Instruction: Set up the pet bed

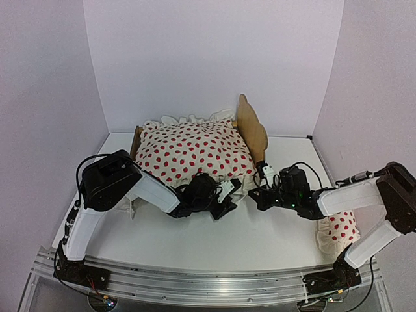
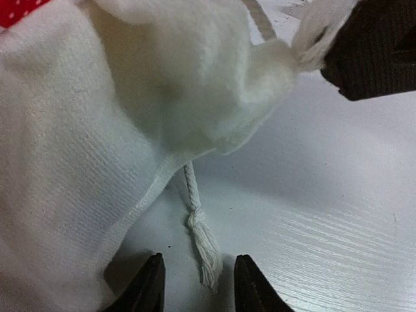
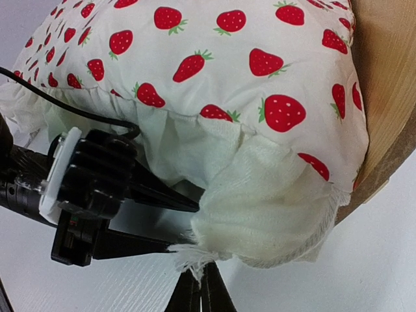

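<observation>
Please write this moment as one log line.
duvet: on bed | left jaws: open, by duvet edge | right jaws: shut on frayed cord end at duvet edge

Red-dotted duvet (image 1: 192,153) is heaped on the plywood pet bed (image 1: 252,130). Left fingers (image 1: 225,190) and right fingers (image 1: 259,193) are positioned at its near ruffle. Dotted pillow (image 1: 338,231) is seen under right arm.
</observation>
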### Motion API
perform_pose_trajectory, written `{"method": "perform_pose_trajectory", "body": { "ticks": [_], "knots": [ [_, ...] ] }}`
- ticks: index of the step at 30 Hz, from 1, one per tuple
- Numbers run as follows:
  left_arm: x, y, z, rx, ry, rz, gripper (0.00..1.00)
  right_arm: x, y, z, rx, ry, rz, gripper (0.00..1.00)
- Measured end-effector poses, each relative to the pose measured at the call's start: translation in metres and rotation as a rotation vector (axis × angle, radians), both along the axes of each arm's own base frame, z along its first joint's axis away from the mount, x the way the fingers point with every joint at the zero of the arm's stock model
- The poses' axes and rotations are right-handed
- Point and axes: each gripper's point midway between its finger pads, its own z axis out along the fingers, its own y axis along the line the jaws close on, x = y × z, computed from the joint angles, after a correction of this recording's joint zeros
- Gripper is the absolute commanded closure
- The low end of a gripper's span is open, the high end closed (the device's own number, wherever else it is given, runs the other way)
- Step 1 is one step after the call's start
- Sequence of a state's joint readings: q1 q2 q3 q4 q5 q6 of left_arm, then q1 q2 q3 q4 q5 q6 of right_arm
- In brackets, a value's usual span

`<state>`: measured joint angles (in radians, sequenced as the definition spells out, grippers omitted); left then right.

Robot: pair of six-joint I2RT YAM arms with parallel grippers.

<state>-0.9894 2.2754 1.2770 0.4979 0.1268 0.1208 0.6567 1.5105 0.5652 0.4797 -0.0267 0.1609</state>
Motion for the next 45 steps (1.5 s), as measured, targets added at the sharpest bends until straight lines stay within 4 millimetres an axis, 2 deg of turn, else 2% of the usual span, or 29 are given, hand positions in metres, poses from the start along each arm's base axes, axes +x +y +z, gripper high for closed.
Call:
{"method": "perform_pose_trajectory", "body": {
  "ticks": [6,10,19,25,27,33,36,45],
  "knots": [
    [0.0,-0.003,-0.003,-0.009,0.013,0.001,0.84,-0.002,-0.001,-0.001,-0.011,0.013,0.004,1.0],
    [-0.001,-0.004,-0.003,-0.012,0.015,-0.005,0.87,0.001,0.001,0.004,-0.009,0.012,0.002,1.0],
    [0.002,-0.01,-0.003,-0.029,-0.004,-0.011,1.0,0.003,0.001,0.007,-0.015,0.023,0.001,1.0],
    [0.002,-0.01,-0.003,-0.029,-0.015,-0.013,1.0,0.003,-0.005,0.011,-0.042,0.041,-0.007,1.0],
    [0.003,-0.01,-0.003,-0.026,-0.017,-0.013,1.0,0.006,-0.011,0.019,-0.059,0.036,-0.017,1.0],
    [0.002,-0.008,-0.005,-0.021,-0.038,-0.023,1.0,0.03,-0.028,0.075,-0.097,-0.055,-0.06,1.0],
    [0.0,-0.006,-0.005,-0.014,-0.052,-0.031,1.0,0.036,-0.03,0.094,-0.121,-0.094,-0.056,1.0],
    [-0.023,0.023,-0.006,0.055,-0.009,-0.06,1.0,0.044,-0.04,0.104,-0.223,-0.107,-0.045,1.0]
  ]
}}
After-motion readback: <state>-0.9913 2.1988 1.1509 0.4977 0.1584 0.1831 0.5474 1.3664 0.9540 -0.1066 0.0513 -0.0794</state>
